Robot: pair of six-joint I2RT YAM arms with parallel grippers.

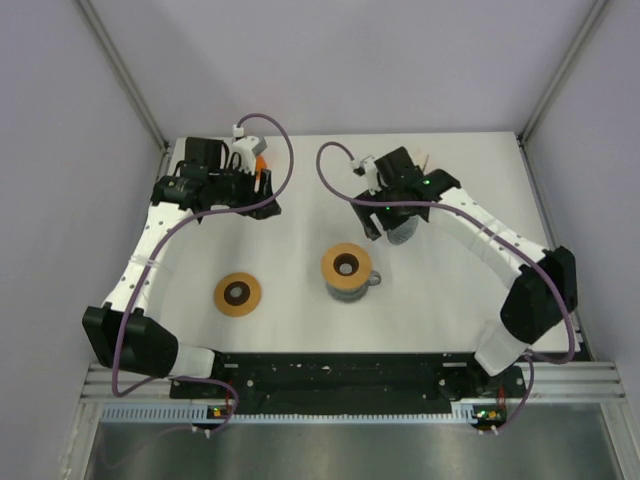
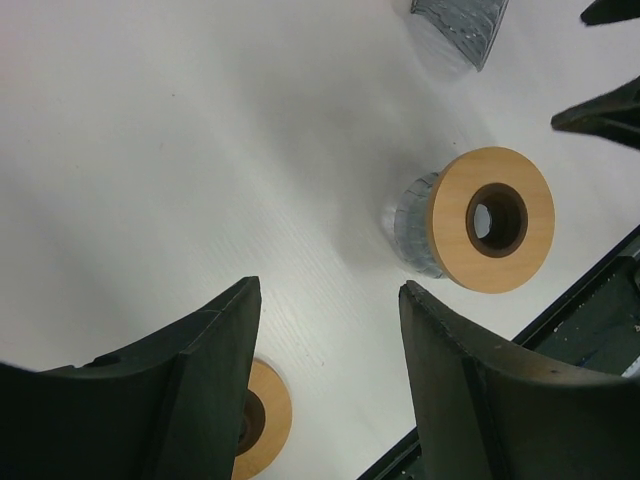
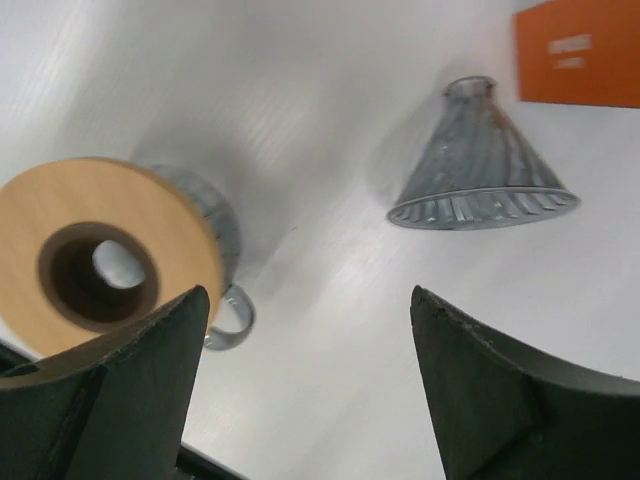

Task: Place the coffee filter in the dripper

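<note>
A clear ribbed cone dripper (image 3: 482,165) lies on its side on the white table; it also shows in the top view (image 1: 401,232) and the left wrist view (image 2: 460,25). A glass cup with a wooden ring collar (image 1: 346,268) stands mid-table, and shows in both wrist views (image 3: 100,255) (image 2: 490,220). No paper filter shows plainly. My right gripper (image 3: 308,295) is open and empty, above the table between cup and cone (image 1: 386,222). My left gripper (image 2: 328,290) is open and empty at the back left (image 1: 262,200).
A second wooden ring (image 1: 237,294) lies flat at the front left, partly behind my left finger (image 2: 262,420). An orange box (image 3: 578,50) sits at the back beside the left gripper (image 1: 262,172). Grey walls enclose the table; a black rail (image 1: 340,375) runs along the near edge.
</note>
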